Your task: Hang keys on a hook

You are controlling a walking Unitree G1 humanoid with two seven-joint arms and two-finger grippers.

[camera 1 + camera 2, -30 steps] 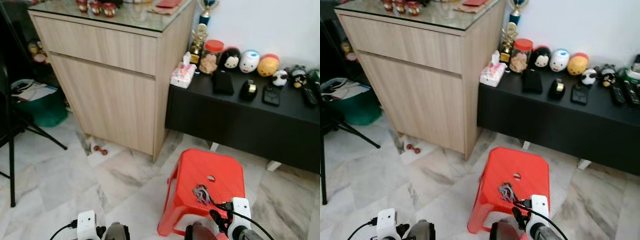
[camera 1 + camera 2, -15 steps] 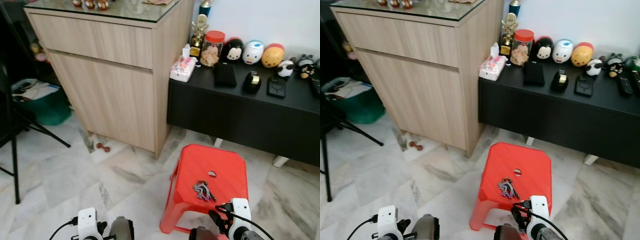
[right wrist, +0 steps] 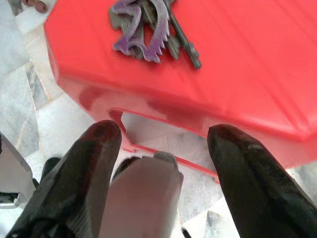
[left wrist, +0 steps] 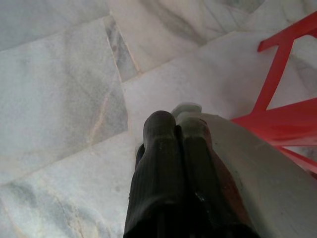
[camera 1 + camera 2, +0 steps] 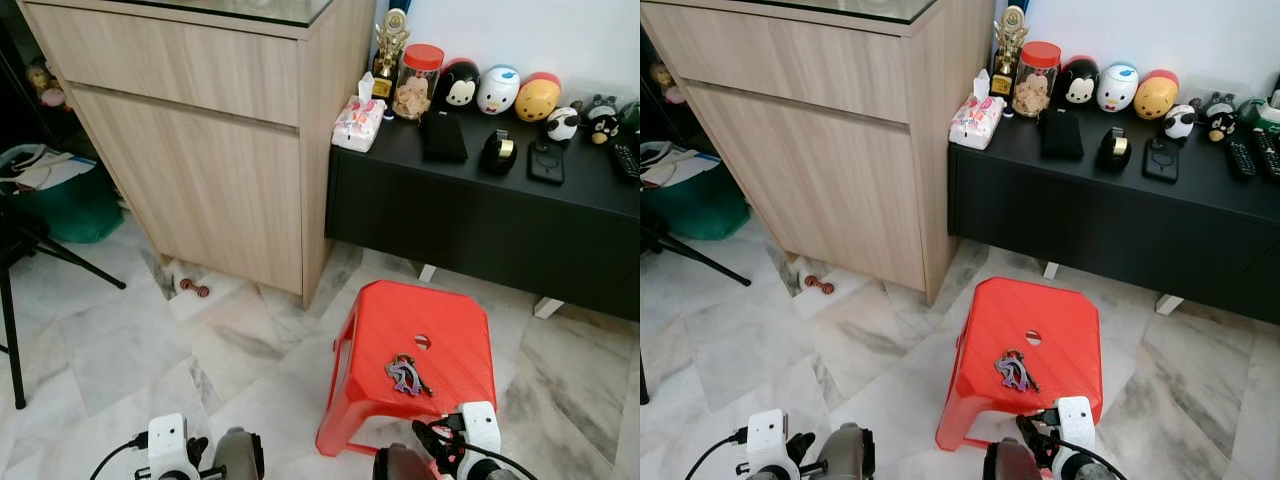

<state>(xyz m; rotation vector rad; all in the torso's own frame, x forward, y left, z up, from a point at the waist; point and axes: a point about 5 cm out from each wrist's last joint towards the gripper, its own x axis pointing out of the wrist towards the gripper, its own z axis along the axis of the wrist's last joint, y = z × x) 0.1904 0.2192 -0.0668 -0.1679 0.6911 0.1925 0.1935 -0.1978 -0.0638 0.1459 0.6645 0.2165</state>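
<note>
Just beyond the tips of the right gripper (image 3: 163,144), a bunch of keys (image 3: 148,27) with a purple tag lay on top of a red plastic stool (image 5: 420,370), near the small round hole in its seat. The right jaws stood wide open with nothing between them, low at the near edge of the stool and apart from the keys, their two black fingers (image 3: 84,168) pointing toward the seat.

The left gripper (image 4: 174,163) hung idle over the marble floor (image 5: 120,340), its jaws pressed shut on nothing, with a leg of the stool off to one side of them.

Farther ahead of both jaws, well apart from the stool, stood a tall wooden cabinet (image 5: 200,150) and beside it a low black tabletop (image 5: 480,200) against the white wall. On that tabletop sat a tissue pack (image 5: 358,118), a red-lidded jar (image 5: 418,82), a small gold trophy (image 5: 389,48), a row of round character figures (image 5: 498,90), and several dark gadgets. A green bin (image 5: 65,200) and a black tripod leg (image 5: 12,330) showed far out on the left gripper's side.
</note>
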